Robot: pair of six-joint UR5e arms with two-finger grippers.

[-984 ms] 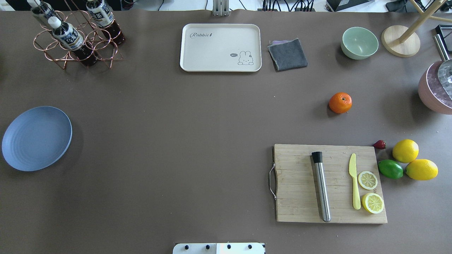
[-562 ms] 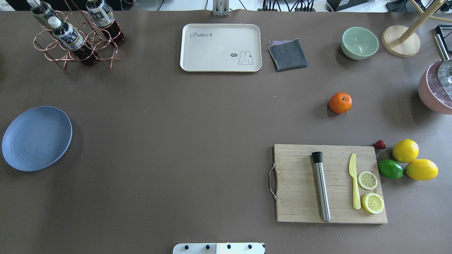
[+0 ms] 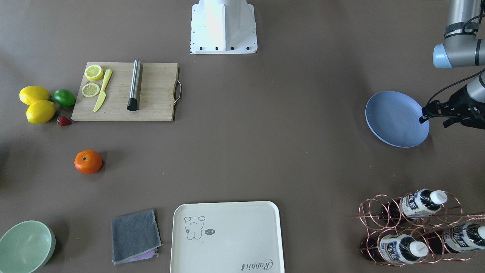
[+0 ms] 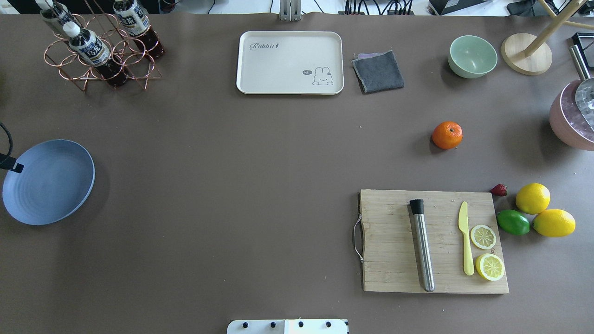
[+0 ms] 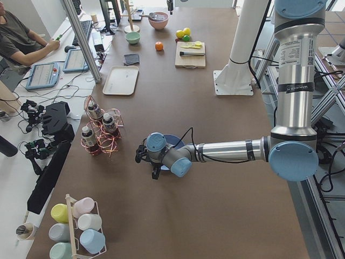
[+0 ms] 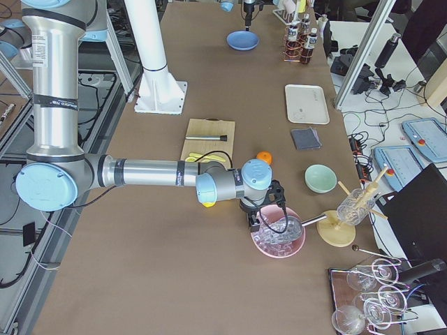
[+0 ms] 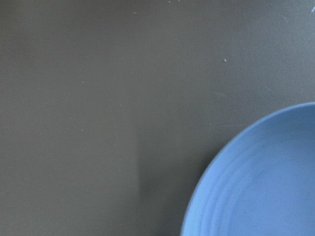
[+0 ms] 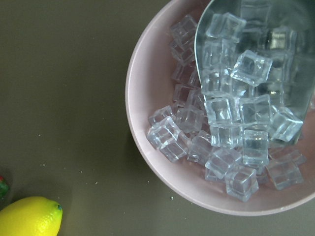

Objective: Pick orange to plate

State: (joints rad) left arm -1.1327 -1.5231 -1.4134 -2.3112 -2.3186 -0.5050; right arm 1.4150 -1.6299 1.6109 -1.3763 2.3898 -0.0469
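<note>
The orange (image 4: pixel 447 135) sits alone on the brown table at the right, beyond the cutting board; the front view also shows the orange (image 3: pixel 88 161). The blue plate (image 4: pixel 48 182) lies at the far left with nothing on it. My left gripper (image 3: pixel 426 113) hangs over the plate's (image 3: pixel 396 124) outer rim, and only its black tip (image 4: pixel 10 164) shows from overhead; it is open. The left wrist view shows bare table and the plate's edge (image 7: pixel 266 187). My right gripper (image 6: pixel 264 218) hovers over the pink ice bowl, far from the orange; it is open.
A wooden cutting board (image 4: pixel 394 241) holds a steel muddler, a yellow knife and lemon slices. Two lemons (image 4: pixel 532 198), a lime (image 4: pixel 513 222) and a strawberry lie beside it. The pink ice bowl (image 4: pixel 564 120), cream tray (image 4: pixel 290 62), grey cloth, green bowl and bottle rack (image 4: pixel 100 55) line the edges.
The left gripper's black tip has come into the overhead view at the left edge, over the plate's rim. The orange and everything else on the table stayed put.
</note>
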